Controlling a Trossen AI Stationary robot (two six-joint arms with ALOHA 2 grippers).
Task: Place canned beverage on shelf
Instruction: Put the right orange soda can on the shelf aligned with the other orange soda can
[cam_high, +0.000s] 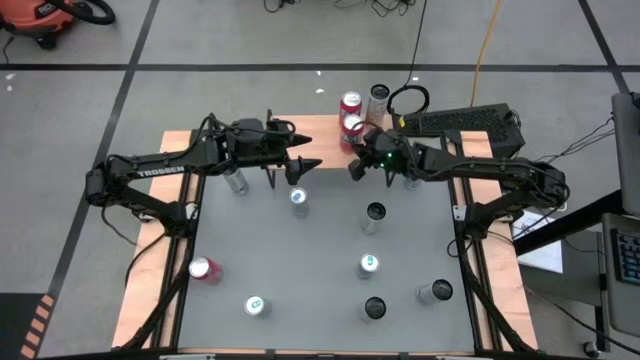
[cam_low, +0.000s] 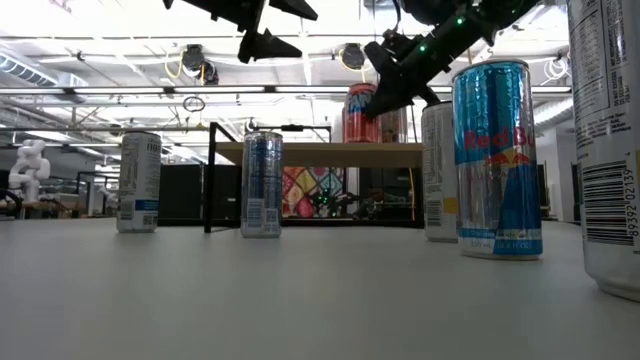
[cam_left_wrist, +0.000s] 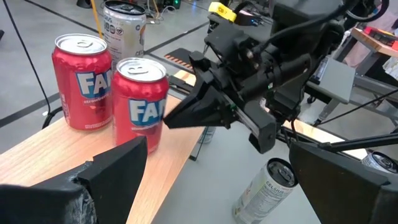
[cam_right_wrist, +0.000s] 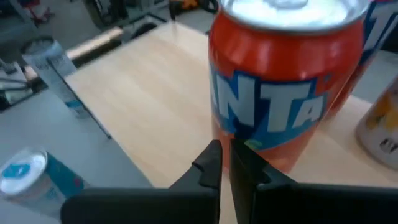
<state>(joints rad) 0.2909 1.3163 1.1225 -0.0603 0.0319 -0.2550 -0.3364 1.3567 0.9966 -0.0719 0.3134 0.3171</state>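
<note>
On the small light-wood shelf (cam_high: 325, 130) at the surface's far edge, the upright red Fanta can (cam_high: 352, 128) stood just beyond the right gripper (cam_high: 357, 166), jaws together and empty; left gripper (cam_high: 300, 150) gaped nearby.

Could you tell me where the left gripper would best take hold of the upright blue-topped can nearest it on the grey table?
Probably around the upper body of the slim blue-topped aluminium can, coming straight down. It stands upright with clear grey table around it, and the open left gripper hangs just above and behind it. The shut right gripper is at the wooden shelf, out of the way.
</note>
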